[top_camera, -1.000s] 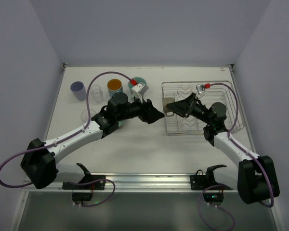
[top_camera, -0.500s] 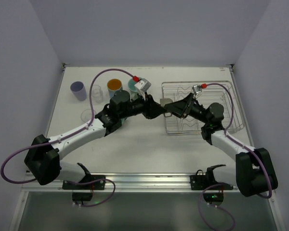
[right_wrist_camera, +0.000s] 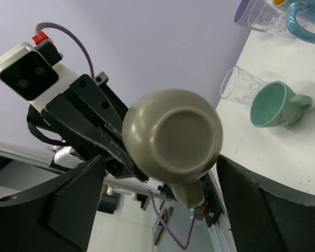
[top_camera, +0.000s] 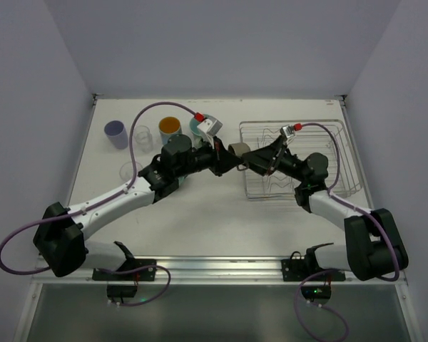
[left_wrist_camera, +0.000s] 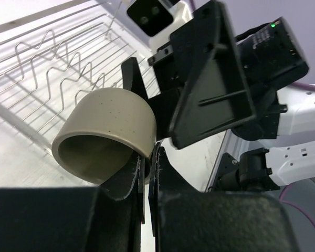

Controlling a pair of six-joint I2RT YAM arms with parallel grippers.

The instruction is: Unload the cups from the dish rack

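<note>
Left pincer [left_wrist_camera: 148,157] tight on olive cup [left_wrist_camera: 107,123] (right pincer [right_wrist_camera: 160,168] wide); white table [top_camera: 200,214], lilac walls [top_camera: 221,50]

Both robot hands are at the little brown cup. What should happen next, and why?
Probably the right gripper should back away toward the dish rack. Its fingers stand open, apart from the olive-brown cup, while the left gripper pinches the cup's rim, so the left one seems to hold it alone.

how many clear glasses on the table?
2. Far glass between lavender cup and orange-lined mug; near glass closer to the arm bases, by the green mug. Left arm may hide more.
</note>
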